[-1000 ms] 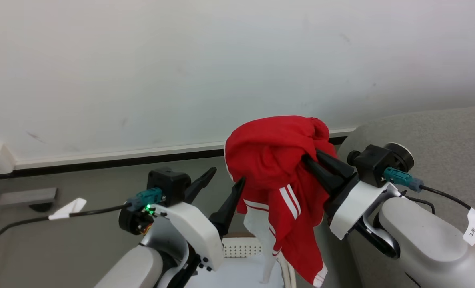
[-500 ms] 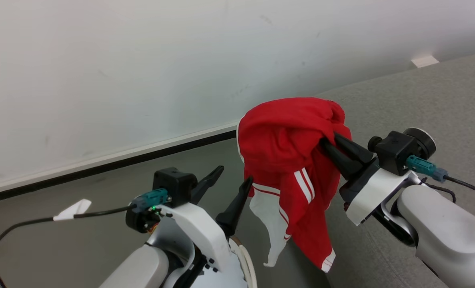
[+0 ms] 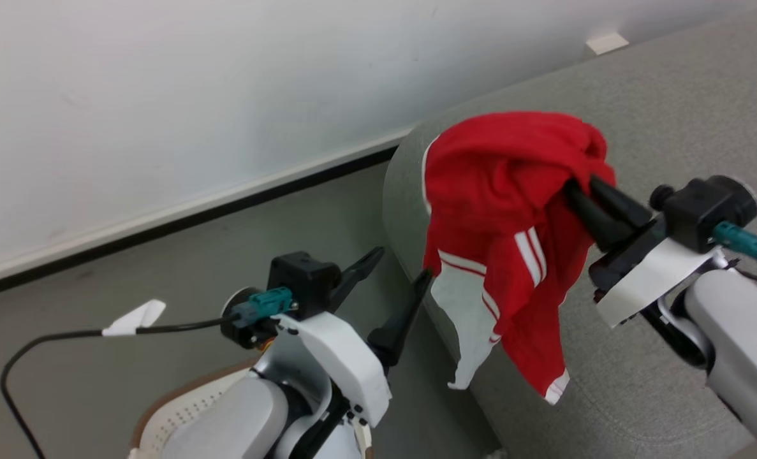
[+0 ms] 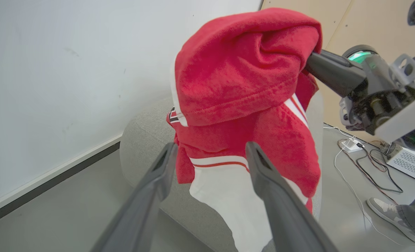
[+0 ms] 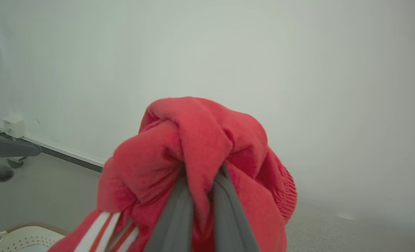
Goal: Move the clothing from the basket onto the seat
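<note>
The right claw [image 3: 579,191] pinches the clothing [image 3: 493,185], which hangs in air over the rounded edge of the seat [image 3: 671,95]. The left claw [image 3: 402,264] gapes wide and empty just beside the white hem, with the basket [image 3: 180,408] beneath that arm.

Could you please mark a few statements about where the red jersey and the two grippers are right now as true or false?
1. The right gripper is shut on the red jersey with white stripes. True.
2. The left gripper also grips the jersey. False: its fingers stand open and hold nothing.
3. The jersey lies in the laundry basket. False: it hangs from the right gripper, out of the cream perforated plastic basket, and in the head view it hangs in front of the grey fabric sofa.
4. A white panel of the jersey dangles at its lower end. True.
</note>
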### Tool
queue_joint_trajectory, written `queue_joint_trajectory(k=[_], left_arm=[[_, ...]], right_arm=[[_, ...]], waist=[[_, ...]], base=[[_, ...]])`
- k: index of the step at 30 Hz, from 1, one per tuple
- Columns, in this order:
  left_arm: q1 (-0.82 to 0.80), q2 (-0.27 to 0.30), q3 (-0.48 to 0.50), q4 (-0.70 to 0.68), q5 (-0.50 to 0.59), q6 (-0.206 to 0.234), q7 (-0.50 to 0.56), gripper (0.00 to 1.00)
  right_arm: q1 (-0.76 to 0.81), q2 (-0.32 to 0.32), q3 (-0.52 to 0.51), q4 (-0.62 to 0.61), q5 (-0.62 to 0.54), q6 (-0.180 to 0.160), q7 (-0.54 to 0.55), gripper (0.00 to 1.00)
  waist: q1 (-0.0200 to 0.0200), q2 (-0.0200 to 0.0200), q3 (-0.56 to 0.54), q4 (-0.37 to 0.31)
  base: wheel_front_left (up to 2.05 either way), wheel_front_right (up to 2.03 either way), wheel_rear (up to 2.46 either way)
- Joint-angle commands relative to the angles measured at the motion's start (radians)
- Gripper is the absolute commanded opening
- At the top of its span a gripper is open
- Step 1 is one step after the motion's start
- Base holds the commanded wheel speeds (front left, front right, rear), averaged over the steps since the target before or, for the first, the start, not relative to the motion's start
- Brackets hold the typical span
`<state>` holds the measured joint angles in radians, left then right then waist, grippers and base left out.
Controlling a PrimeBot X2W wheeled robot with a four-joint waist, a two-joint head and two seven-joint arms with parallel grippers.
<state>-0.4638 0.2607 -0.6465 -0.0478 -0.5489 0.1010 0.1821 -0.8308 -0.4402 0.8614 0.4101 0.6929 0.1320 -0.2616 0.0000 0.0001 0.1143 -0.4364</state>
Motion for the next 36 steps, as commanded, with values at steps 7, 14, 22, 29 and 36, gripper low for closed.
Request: queue_joint_trajectory(k=[7,14,22,29,36], left_arm=[[-0.123,-0.012,-0.04,-0.031,0.057,-0.04,0.037,1.0],[-0.283,-0.041,-0.084,-0.036,0.099,-0.109,0.058,1.0],[-0.39,-0.086,-0.097,-0.002,0.124,-0.144,0.018,1.0],[-0.375,-0.088,-0.106,0.04,0.113,-0.154,-0.018,1.0],[-0.371,-0.094,-0.1,0.059,0.098,-0.148,-0.037,1.0]], right_arm=[[-0.051,-0.046,-0.158,-0.013,-0.048,-0.002,-0.005,0.0],[-0.215,-0.13,-0.284,0.067,-0.099,-0.002,0.003,0.0],[-0.438,-0.274,-0.444,0.201,-0.166,-0.003,0.088,0.0],[-0.449,-0.306,-0.574,0.397,-0.224,-0.003,0.148,0.0],[-0.339,-0.246,-0.699,0.646,-0.275,-0.003,0.128,0.0]], waist=[[0.0,-0.0001,0.184,0.067],[0.0,-0.0001,0.392,0.182],[0.0,-0.0001,0.54,0.304],[0.0,-0.0001,0.55,0.343],[0.0,-0.0001,0.533,0.347]], base=[[0.0,0.0,0.0],[0.0,0.0,0.0],[0.0,0.0,0.0],[0.0,0.0,0.0],[0.0,0.0,0.0]])
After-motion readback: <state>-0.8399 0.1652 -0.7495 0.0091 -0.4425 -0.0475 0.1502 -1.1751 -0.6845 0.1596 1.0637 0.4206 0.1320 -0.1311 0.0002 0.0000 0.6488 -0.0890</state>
